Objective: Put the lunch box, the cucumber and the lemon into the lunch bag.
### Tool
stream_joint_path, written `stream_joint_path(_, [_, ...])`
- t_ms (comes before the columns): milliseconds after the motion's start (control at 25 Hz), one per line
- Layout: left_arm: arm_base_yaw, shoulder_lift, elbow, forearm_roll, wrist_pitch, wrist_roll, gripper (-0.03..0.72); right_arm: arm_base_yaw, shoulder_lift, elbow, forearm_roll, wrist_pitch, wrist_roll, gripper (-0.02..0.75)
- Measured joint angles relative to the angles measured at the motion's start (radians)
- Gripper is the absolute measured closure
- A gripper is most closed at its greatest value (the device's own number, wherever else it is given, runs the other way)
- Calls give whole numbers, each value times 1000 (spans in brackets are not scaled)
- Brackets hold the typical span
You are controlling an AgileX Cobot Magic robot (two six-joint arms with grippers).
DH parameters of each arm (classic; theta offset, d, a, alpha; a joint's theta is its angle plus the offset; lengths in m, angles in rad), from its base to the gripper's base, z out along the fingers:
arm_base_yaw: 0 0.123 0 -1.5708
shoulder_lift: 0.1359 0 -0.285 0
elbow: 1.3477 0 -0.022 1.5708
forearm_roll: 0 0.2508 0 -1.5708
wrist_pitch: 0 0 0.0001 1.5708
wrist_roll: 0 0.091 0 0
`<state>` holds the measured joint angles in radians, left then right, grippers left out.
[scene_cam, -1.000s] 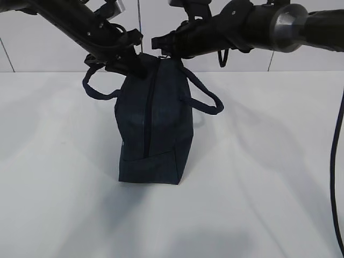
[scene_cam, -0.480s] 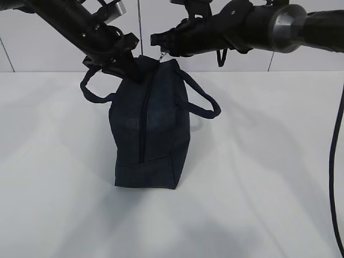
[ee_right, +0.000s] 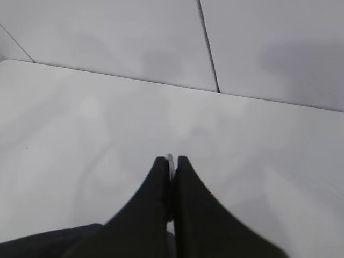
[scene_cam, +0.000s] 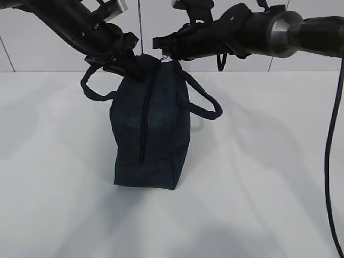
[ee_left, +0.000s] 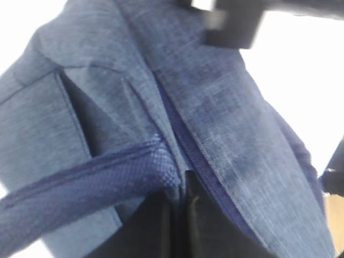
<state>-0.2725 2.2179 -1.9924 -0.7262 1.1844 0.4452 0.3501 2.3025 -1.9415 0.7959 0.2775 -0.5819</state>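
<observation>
Bag (scene_cam: 150,123) stands upright on the white desk (scene_cam: 258,177), zipper (scene_cam: 144,115) closed and facing the exterior camera, with both claws at its top edge. Left claw (scene_cam: 128,63) is pinched on the fabric at the bag's top left corner beside a handle (ee_left: 86,180), its fingers (ee_left: 177,215) together on the cloth; right claw (ee_right: 170,177) is clamped on the silver ring pull (ee_right: 170,161) at the top right, just above the bag. Loop handles droop to either side, and a black cable (scene_cam: 330,161) hangs at the right, well apart.
</observation>
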Motion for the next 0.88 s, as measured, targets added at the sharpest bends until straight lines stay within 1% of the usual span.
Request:
stream_joint_path(120, [-7, -8, 0, -5, 0, 2, 696, -22, 0, 0, 32, 12, 0, 738])
stream_joint_path(280, [-34, -21, 0, -8, 0, 4, 696, -53, 0, 0, 60, 83, 0, 738])
stream_joint_path(440, [-51, -22, 0, -13, 2, 8, 696, -63, 0, 0, 60, 145, 0, 738])
stream_joint_path(880, [-59, -57, 0, -11, 25, 8, 696, -67, 28, -2, 44, 189, 20, 738])
